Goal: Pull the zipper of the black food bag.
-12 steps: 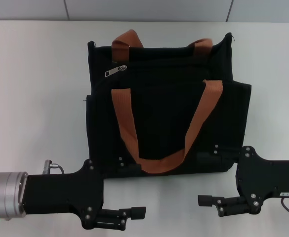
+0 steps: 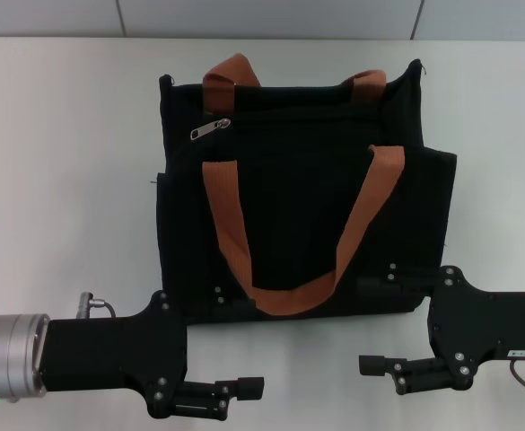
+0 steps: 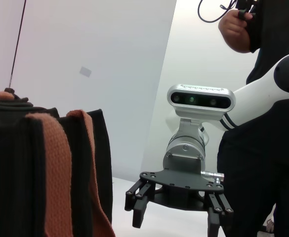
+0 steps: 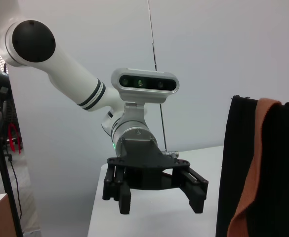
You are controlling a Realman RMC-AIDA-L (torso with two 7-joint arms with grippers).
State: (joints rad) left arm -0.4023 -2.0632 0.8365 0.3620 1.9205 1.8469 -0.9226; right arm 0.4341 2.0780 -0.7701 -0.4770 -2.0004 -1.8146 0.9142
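The black food bag (image 2: 307, 224) stands upright on the white table (image 2: 65, 135), with its orange-brown handles (image 2: 229, 224) on top. The silvery zipper pull (image 2: 210, 129) sits at the left end of the zip line near the bag's far edge. My left gripper (image 2: 244, 398) is open and empty at the near left, in front of the bag and pointing right. My right gripper (image 2: 380, 373) is open and empty at the near right, pointing left. The left wrist view shows the right gripper (image 3: 176, 222) beside the bag (image 3: 6, 173). The right wrist view shows the left gripper (image 4: 159, 202) and the bag (image 4: 277, 173).
A person (image 3: 263, 123) in dark clothes stands beyond the table behind my right arm. A stand (image 4: 3, 163) with cables is off the table's side. Bare table lies left and right of the bag.
The left arm has not moved. The bag, the zipper pull and the right arm have not moved.
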